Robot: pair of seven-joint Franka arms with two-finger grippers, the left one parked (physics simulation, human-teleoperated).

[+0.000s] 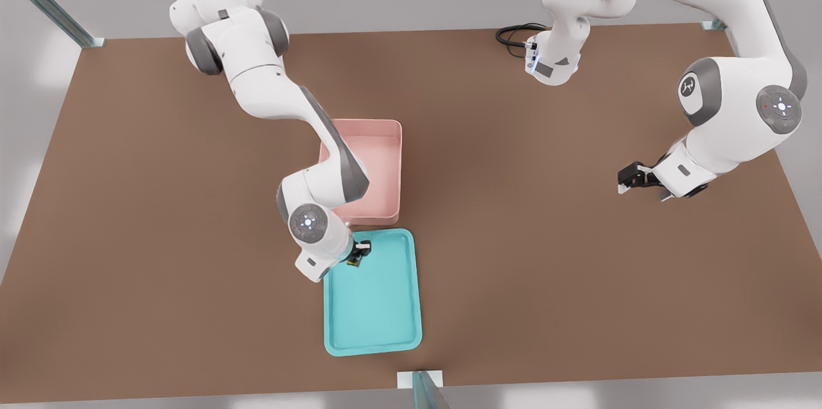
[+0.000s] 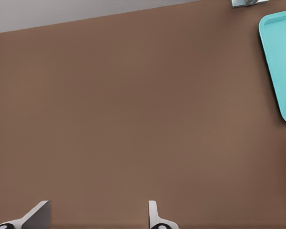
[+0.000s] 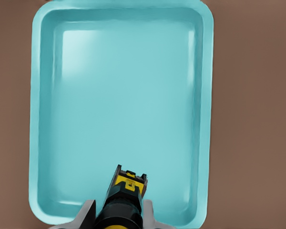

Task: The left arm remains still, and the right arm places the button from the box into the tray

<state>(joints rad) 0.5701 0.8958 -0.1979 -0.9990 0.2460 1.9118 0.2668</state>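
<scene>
Holding button over tray's near end

Pinching the button [image 3: 125,193] between both fingers [image 3: 88,213] of the gripper [image 1: 357,255], jaws narrow, clamped on the dark body w/ yellow cap poking out ahead. Probably light, rigid, hard plastic; smooth sides, so likely to slip or twist if grip loosens. Best held across the flat dark flanks, not the round cap. Hanging above the tray [image 1: 408,306], at the end nearest the box [image 1: 395,165], apparently not yet touching the floor. Sitting close to the rim, so maybe worth moving inward before letting go. Tiny part, could bounce or roll on release
</scene>
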